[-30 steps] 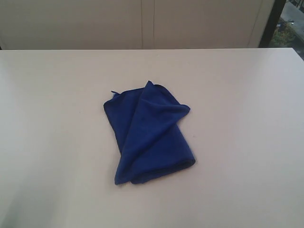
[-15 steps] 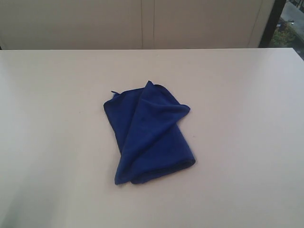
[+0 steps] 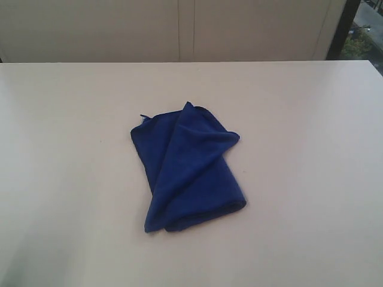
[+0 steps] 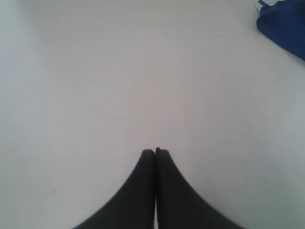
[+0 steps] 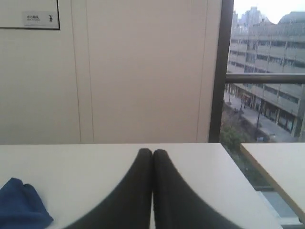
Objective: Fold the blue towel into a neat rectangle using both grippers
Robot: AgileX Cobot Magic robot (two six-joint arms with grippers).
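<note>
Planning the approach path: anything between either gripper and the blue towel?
Nothing visible. Only bare table lies between the shut left gripper and the towel, and between the shut right gripper and the towel. The exterior view shows no other object near it.

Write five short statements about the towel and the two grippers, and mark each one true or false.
1. The blue towel lies on the white table. True.
2. The towel is spread flat in a single layer. False: it is loosely folded over itself, with uneven edges.
3. The left gripper is shut. True.
4. The right gripper is clamped on the towel. False: its fingers are shut on nothing, and it is apart from the towel.
5. Both arms show in the exterior view. False: neither arm shows there.
</note>
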